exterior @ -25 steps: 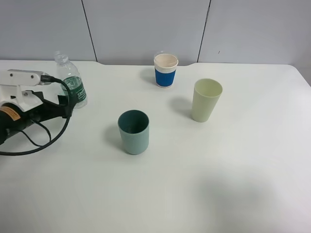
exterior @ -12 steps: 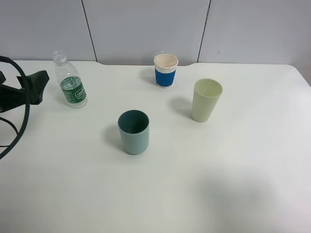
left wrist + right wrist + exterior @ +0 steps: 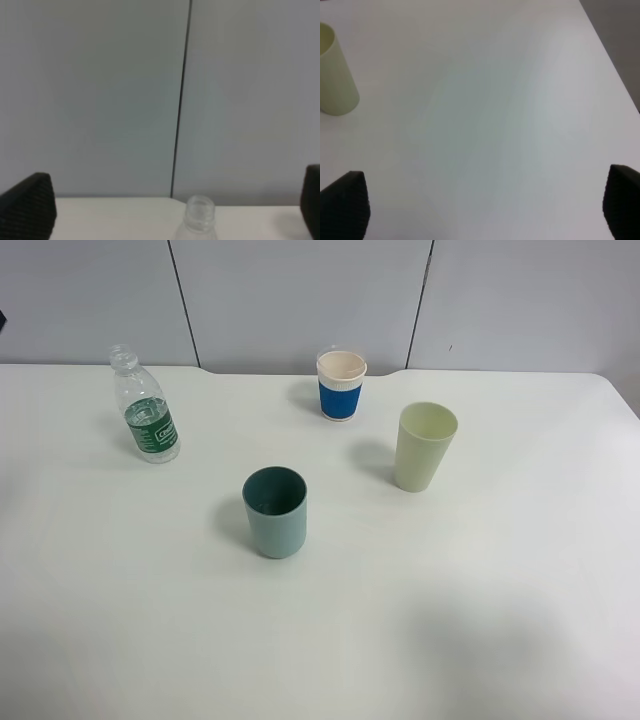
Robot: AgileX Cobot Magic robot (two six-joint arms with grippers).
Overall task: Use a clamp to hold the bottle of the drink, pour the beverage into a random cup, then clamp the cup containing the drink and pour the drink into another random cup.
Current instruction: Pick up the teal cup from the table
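While its jaws stand wide apart, the right gripper (image 3: 482,202) holds nothing and hangs over bare table (image 3: 495,100), well apart from the pale green cup (image 3: 335,75). Nearest on the table stands the teal cup (image 3: 275,512), upright. Beyond it is the pale green cup, and the uncapped bottle (image 3: 146,410) is at far left. The left gripper (image 3: 170,205) is also spread wide and empty, with the bottle's neck ahead of it, untouched. Farthest back stands a blue-sleeved paper cup (image 3: 341,385).

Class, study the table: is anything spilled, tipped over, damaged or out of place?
Nothing stands out. The uncapped bottle, teal cup, pale green cup and blue-sleeved paper cup stand apart on the white table, with no spill visible. The bottle's slight lean is probably camera perspective.
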